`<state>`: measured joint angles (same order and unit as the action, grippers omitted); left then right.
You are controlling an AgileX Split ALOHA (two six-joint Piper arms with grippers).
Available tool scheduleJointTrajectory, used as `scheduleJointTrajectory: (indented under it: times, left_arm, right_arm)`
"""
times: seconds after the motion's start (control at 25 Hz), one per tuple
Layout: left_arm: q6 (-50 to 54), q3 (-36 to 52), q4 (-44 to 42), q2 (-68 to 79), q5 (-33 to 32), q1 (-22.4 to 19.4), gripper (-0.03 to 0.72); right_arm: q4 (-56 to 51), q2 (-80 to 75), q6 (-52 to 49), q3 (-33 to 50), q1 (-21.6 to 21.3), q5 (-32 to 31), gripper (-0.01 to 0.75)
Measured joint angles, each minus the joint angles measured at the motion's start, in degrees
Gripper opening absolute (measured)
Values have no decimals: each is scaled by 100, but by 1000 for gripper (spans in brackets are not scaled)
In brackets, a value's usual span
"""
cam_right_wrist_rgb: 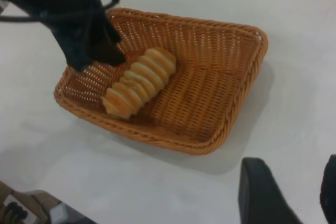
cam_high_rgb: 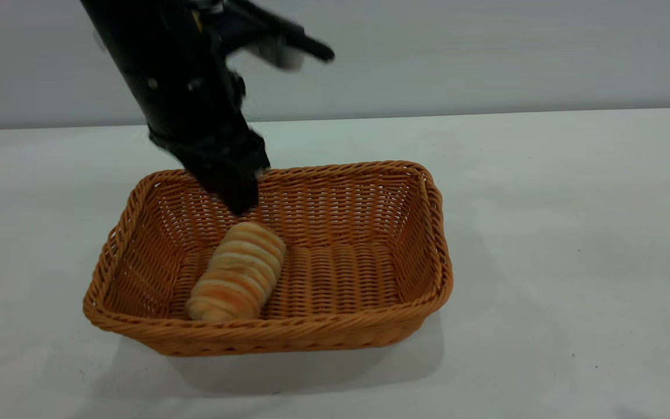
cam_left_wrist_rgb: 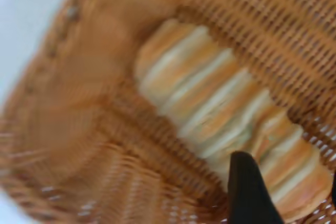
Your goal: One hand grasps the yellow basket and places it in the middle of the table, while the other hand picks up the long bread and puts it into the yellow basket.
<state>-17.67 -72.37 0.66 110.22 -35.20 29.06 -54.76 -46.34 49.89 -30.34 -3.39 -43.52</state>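
Observation:
The yellow basket [cam_high_rgb: 288, 331] stands near the middle of the white table [cam_high_rgb: 573, 233]. The long bread [cam_high_rgb: 239, 272] lies on the basket floor, toward its left side. My left gripper [cam_high_rgb: 236, 198] hangs just above the bread's far end, inside the basket. In the left wrist view its fingers [cam_left_wrist_rgb: 247, 192] stand apart, on either side of the bread's [cam_left_wrist_rgb: 210, 103] end, so the gripper [cam_left_wrist_rgb: 289, 177] is open. In the right wrist view, my right gripper [cam_right_wrist_rgb: 294, 182] is open over bare table, off to one side of the basket [cam_right_wrist_rgb: 231, 129]. The same view shows the bread [cam_right_wrist_rgb: 139, 82] and the left gripper [cam_right_wrist_rgb: 92, 51].
White tabletop lies all round the basket, with a few tiny dark specks [cam_high_rgb: 572, 355] at the front right. A grey wall [cam_high_rgb: 486, 52] runs behind the table's far edge.

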Motion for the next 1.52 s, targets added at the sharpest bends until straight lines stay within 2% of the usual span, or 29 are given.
scheduleJointTrajectory:
  times: [0.32,0.44,0.8,0.96,1.16,1.36,1.52]
  left_arm:
    - [1767,-118,-1890,-1899,-28,0,418]
    - [2055,-118,-2267,-2623,-272,0,418]
    - [2121,0,-2580,-4295,-1315,0,418]
    - [2154,281,-2585,-5160,-1780,0,417]
    - [2214,639,-2557,-6279,-2336,0,395]
    - [2162,903,-2229,-7041,-3090,0,389]
    - [2156,1127,-2171,-7663,-3162,0,387]
  right_arm:
    - [102,0,44,0,0,116,327]
    - [206,0,44,0,0,157,327]
    - [645,736,9,0,0,387,327]
    - [1087,1634,-563,0,0,331,326]
    - [1999,2608,-1606,-118,0,-251,326]
    - [2158,2769,-2062,-192,0,-1025,326]
    - [2181,2769,-2116,-192,0,-1312,326]
